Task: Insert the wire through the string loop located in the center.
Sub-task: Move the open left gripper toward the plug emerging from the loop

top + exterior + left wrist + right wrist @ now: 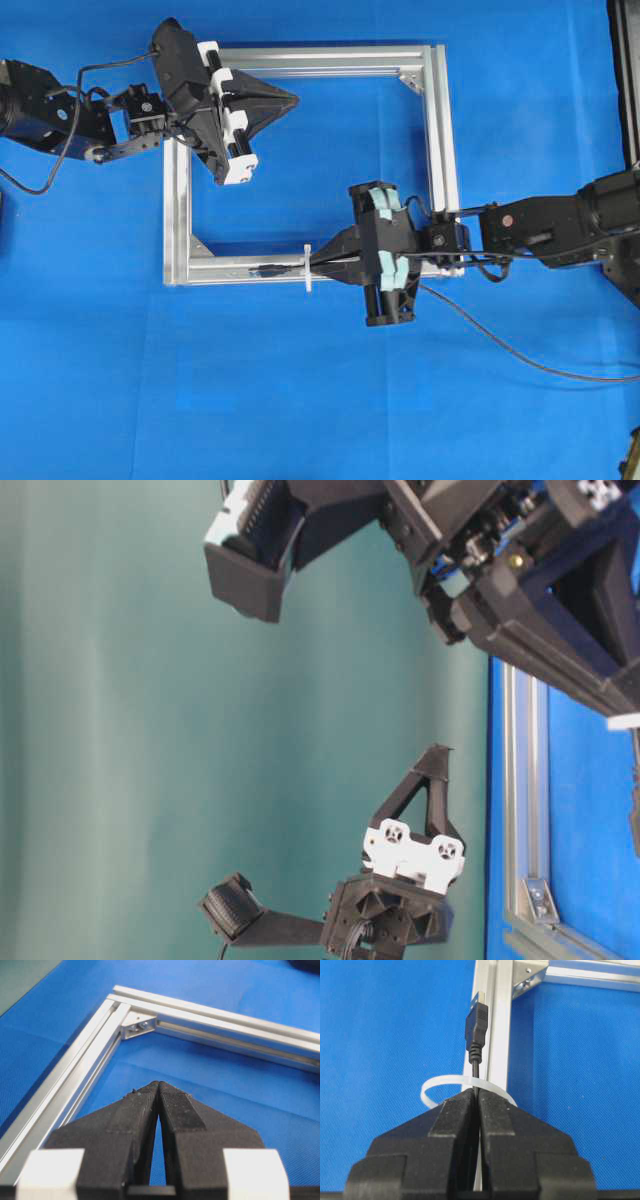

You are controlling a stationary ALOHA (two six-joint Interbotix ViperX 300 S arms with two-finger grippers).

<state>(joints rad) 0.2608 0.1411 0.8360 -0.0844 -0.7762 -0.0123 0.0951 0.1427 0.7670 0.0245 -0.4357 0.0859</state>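
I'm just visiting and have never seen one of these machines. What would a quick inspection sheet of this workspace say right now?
Surface: blue cloth with a square silver frame lying on it.
Job's things: the wire is pinched just behind its plug, which already pokes beyond the white string loop at the frame's lower bar.
Clutter: nothing seen.
Grippers: right gripper shut on the wire; left gripper shut, empty, above the frame's inside.
Cables: the wire's loose length trails off to the right edge; a short black lead hangs at the left arm.
Surroundings: plain teal wall behind.
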